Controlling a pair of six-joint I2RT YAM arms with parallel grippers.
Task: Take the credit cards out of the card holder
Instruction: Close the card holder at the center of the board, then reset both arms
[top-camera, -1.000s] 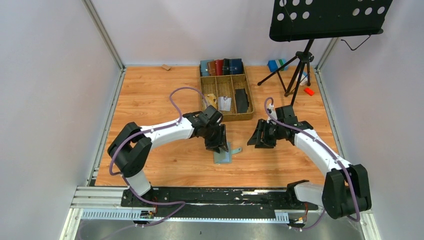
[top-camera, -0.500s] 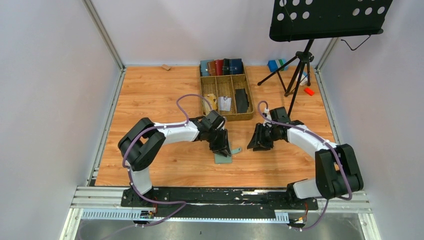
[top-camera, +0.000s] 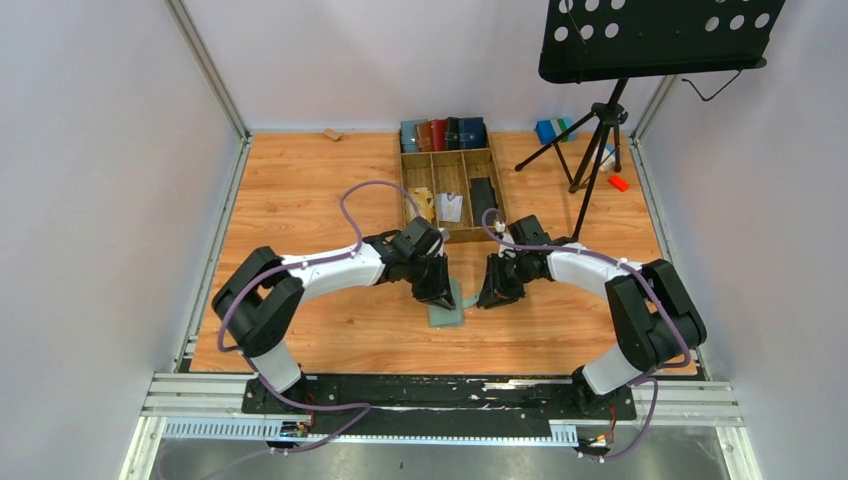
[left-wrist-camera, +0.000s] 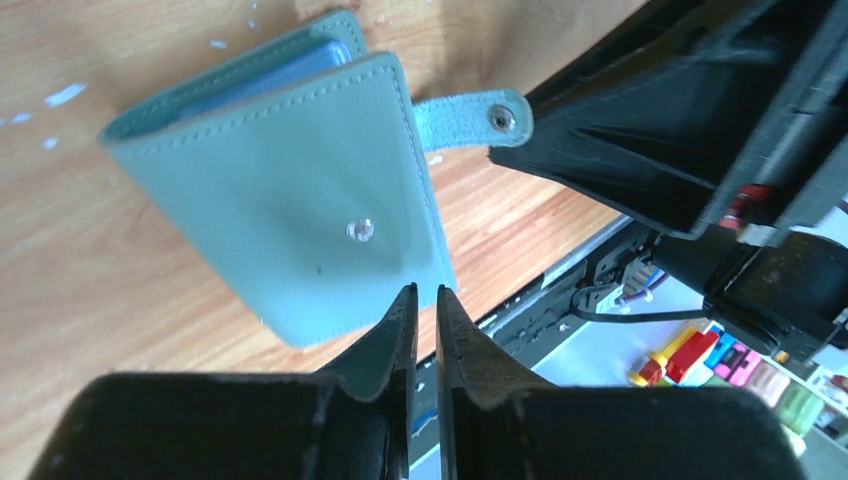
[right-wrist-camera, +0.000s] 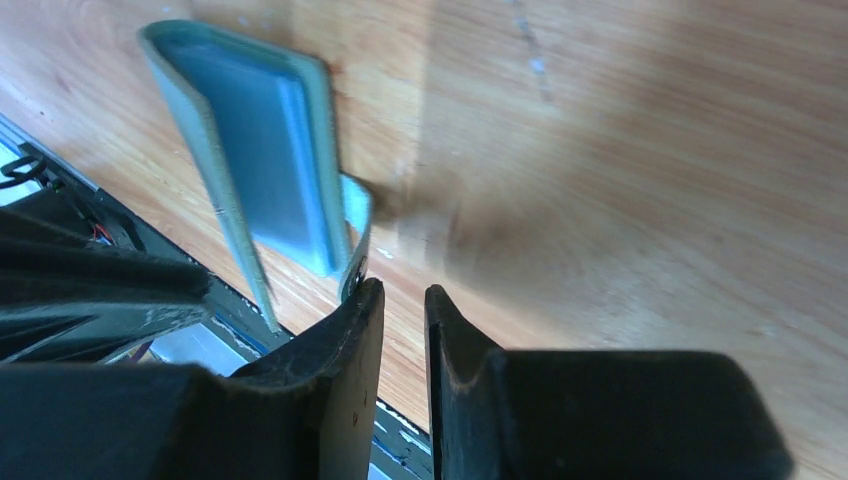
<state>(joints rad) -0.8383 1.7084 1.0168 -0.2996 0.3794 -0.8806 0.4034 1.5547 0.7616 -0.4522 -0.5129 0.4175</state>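
So the green card holder (top-camera: 447, 314) is lying on the wooden desk (top-camera: 320, 190) right between the two arms, near the wooden tray (top-camera: 404, 185) on the arms' side of it. It's sitting folded but gaping a bit, with its snap tab (left-wrist-camera: 470, 115) undone and sticking out toward the right arm. A blue insert (right-wrist-camera: 265, 150) is peeking out from between the covers; hard to say whether that's a card or just a sleeve. The left gripper (left-wrist-camera: 422, 292) is hanging right at the holder's near edge with its jaws standing at just a thin slit, and honestly they're not holding anything. The right gripper (right-wrist-camera: 403, 292) is hovering just beside the tab, its jaws at a slim gap as well, with bare wood showing through, so they're grasping nothing.
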